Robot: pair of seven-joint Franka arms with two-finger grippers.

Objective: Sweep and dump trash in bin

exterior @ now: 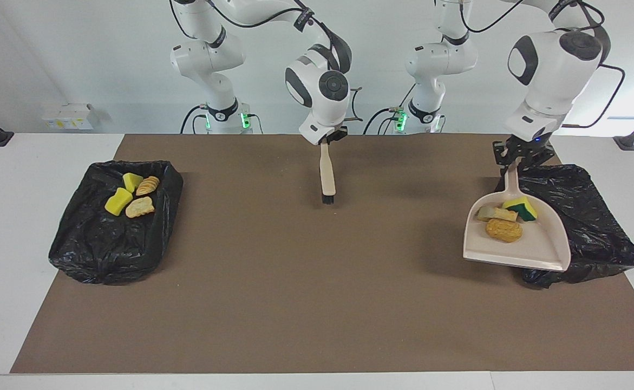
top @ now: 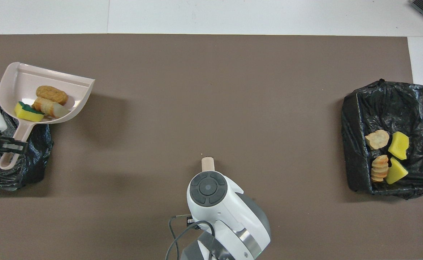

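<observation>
Four trash pieces (exterior: 131,195) binned. Left jaws grip beige plastic dustpan (exterior: 517,238) carrying three, undumped; right jaws grip beige brush (exterior: 327,176).

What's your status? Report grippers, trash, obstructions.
Left gripper shut on dustpan, raised over its end's bin. Right gripper shut on brush. Three trash pieces in pan. Path unobstructed.
</observation>
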